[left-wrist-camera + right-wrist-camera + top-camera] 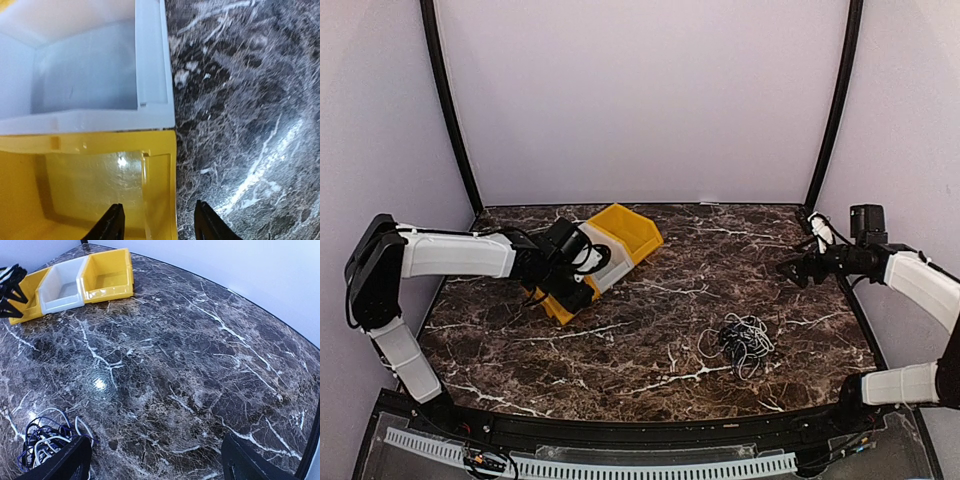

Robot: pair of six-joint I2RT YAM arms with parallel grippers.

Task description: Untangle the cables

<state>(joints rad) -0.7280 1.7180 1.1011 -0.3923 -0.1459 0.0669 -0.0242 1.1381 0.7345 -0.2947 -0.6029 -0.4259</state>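
The cables [742, 343] lie in one tangled heap of white, black and dark cords on the marble table, right of centre. The heap also shows at the lower left of the right wrist view [42, 440], beside my left finger. My right gripper [792, 269] hangs open and empty above the table's right side, behind the heap. My left gripper [560, 292] is open and empty above the bins at the left; in its wrist view its fingers [112, 227] straddle the right wall of a yellow bin [160, 190].
A row of bins stands at the back left: a yellow bin [625, 232], a white bin [603, 262] and another yellow one under my left gripper. In the right wrist view they sit at the top left [107, 272]. Black frame posts stand at both back corners.
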